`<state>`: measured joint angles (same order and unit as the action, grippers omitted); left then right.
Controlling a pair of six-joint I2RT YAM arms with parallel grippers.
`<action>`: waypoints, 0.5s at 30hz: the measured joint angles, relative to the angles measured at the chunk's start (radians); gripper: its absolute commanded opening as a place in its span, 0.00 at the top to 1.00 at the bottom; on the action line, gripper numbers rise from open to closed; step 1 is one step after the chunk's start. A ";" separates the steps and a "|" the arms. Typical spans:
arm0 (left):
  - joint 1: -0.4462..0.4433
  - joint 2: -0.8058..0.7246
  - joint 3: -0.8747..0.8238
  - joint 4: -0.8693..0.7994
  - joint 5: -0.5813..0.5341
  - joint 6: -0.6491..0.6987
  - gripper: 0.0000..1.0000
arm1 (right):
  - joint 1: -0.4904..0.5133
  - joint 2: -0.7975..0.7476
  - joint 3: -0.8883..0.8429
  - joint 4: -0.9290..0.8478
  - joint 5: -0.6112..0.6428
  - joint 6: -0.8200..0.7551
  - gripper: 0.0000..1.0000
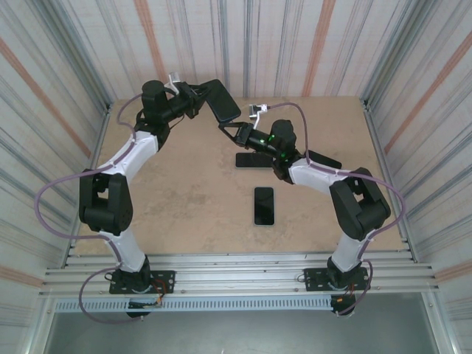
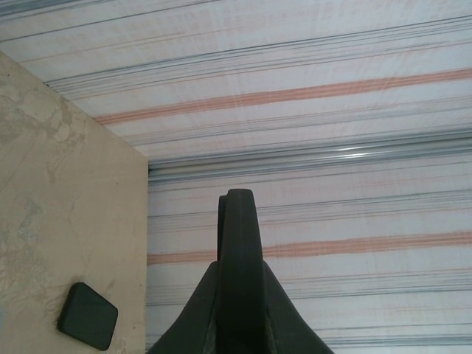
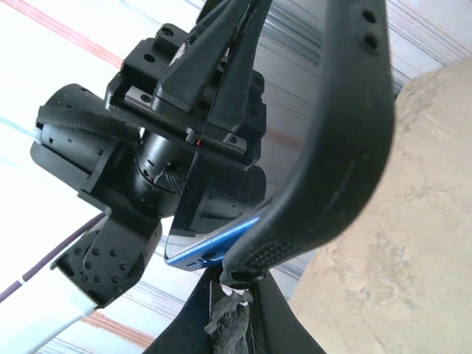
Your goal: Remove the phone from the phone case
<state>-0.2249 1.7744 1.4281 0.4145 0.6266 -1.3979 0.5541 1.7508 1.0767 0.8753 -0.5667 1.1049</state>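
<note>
Top view, left gripper [image 1: 198,99]: closed flat on one end of the phone case [image 1: 223,102], holding it in the air above the far edge of the worktop [image 1: 184,199], left of that edge's middle.
Top view, right gripper [image 1: 234,129]: closed on the case's lower corner, the end nearer the worktop's middle.
Top view, loose things: a dark smartphone [image 1: 264,205] lies flat near the worktop's middle. A second dark phone [image 1: 253,159] lies between it and the far edge, partly under the right arm. A dark flat slab [image 1: 324,158] lies just beside that arm, toward the right edge.
Left wrist view, grip: the fingers [image 2: 199,313] are pressed on the case [image 2: 240,221], seen edge-on as a thin dark upright strip.
Left wrist view, worktop: a dark slab with rounded corners [image 2: 88,316] lies close to the edge by the striped wall.
Right wrist view, grip: the right gripper [image 3: 237,291] pinches the case's textured corner [image 3: 265,254].
Right wrist view, case: its black rim [image 3: 350,125] bows away from the phone.
Right wrist view, phone [image 3: 210,252]: its blue corner is bared beside the peeled rim, and the rest runs up between the left gripper's fingers [image 3: 199,63].
</note>
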 measured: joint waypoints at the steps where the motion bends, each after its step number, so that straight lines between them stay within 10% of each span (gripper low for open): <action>1: 0.000 0.000 0.000 0.000 0.000 -0.003 1.00 | -0.003 -0.007 0.000 -0.011 -0.004 -0.008 0.90; 15: 0.042 0.000 0.027 -0.007 0.117 0.140 1.00 | -0.119 -0.104 -0.006 -0.209 -0.109 -0.173 0.55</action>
<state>-0.1833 1.7744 1.4555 0.4076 0.7437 -1.2579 0.4355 1.6466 1.0706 0.6666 -0.6758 0.9318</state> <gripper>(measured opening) 0.130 0.440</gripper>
